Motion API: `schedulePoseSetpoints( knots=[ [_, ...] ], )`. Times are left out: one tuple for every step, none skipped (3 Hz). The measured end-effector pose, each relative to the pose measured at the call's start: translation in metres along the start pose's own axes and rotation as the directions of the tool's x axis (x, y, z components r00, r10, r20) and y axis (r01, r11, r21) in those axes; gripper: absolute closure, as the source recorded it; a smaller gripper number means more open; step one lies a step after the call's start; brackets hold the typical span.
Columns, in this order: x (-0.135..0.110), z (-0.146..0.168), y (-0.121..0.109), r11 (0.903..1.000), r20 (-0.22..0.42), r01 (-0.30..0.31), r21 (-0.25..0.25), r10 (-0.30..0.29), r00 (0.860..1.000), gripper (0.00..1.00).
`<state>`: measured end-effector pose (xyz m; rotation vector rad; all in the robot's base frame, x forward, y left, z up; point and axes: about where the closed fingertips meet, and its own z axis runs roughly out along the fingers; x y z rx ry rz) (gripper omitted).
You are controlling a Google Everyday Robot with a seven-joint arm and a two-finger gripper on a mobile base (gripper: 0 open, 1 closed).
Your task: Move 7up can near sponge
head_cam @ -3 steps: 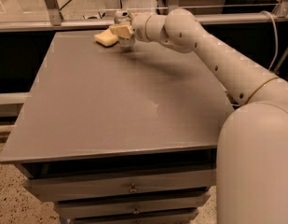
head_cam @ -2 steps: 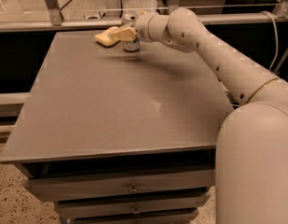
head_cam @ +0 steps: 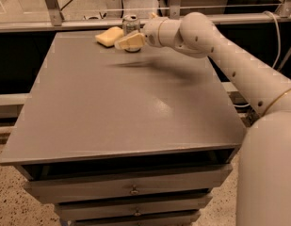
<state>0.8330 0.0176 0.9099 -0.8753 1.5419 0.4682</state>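
Over the grey tabletop (head_cam: 112, 121), toward its far edge, the gripper (head_cam: 128, 42) hangs low right against the 7up can (head_cam: 131, 23), covering its lower half; it's open, not gripping. Can's upright, and the sponge (head_cam: 109, 36) lies just beside it, far-left-corner side.

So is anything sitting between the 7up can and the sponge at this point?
Nothing visible does. The 7up can stands at the far edge of the table, directly beside the sponge. The end effector is right at the can, covering its lower half.
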Motion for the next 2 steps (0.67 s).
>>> schedulePoseSetpoints(
  knots=[
    [-0.014, -0.046, 0.015, 0.9978, 0.018, 0.044, -0.050, -0.043, 0.999, 0.00],
    [-0.041, -0.121, 0.037, 0.9879, 0.054, 0.113, -0.107, -0.107, 0.993, 0.00]
  ],
)
